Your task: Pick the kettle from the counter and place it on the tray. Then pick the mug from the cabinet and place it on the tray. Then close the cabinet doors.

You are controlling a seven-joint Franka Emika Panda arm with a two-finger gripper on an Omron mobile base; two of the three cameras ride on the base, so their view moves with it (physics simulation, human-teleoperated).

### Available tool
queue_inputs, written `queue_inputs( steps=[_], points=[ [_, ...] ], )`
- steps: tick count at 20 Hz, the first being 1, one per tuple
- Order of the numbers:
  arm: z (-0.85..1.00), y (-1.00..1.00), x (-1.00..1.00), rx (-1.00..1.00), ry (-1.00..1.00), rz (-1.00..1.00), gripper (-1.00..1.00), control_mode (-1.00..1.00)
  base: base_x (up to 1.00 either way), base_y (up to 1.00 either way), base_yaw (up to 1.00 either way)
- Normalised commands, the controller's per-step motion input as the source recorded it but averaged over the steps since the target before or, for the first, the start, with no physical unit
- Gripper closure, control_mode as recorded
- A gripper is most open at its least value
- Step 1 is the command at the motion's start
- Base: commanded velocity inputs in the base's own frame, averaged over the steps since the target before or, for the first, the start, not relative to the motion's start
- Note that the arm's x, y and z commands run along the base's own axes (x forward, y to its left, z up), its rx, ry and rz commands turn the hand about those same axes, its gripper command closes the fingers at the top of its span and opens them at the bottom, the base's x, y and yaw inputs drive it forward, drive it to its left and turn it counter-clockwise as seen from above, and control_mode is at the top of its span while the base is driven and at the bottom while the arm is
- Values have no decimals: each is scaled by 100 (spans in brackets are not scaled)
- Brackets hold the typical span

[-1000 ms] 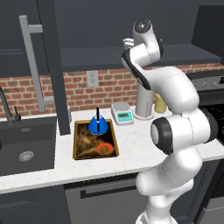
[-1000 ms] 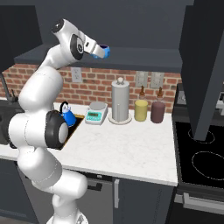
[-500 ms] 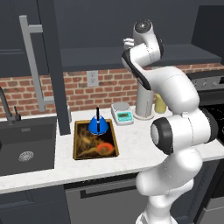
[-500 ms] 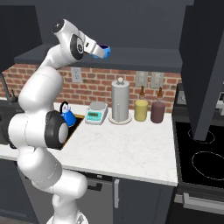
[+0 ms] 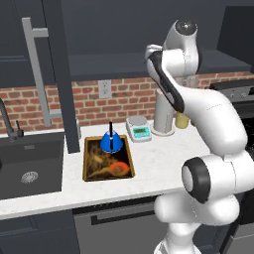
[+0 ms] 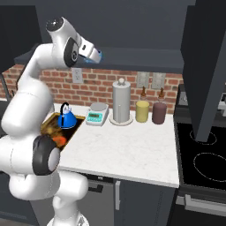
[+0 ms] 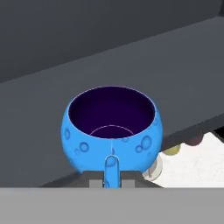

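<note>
— Behind the desk: red-brown brick backsplash wall [image 5: 124,96] with a pale outlet plate [image 5: 104,89]. Dark charcoal lower cupboard fronts [image 6: 145,201] underneath.

— Off to the side: black glass stovetop with ring outlines [image 6: 207,161]. Black sink basin with round drain [image 5: 30,168], dark curved faucet [image 5: 9,121] beside it.

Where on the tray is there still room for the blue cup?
The tray has the kettle on its far end, nearest the brick wall. The near half, by the counter's front edge, holds nothing, so the mug fits there. It is crowded by the wall: scale, paper towel roll, jars.
</note>
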Motion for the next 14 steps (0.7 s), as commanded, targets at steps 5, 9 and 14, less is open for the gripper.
queue_inputs(
  steps=[5, 9, 14],
  points=[
    [-3, 7, -100, 0, 0, 33, 100, -100, 0, 0, 0],
    [0, 8, -100, 0, 0, 43, 100, -100, 0, 0, 0],
    [-3, 22, -100, 0, 3, 42, 100, -100, 0, 0, 0]
  ],
)
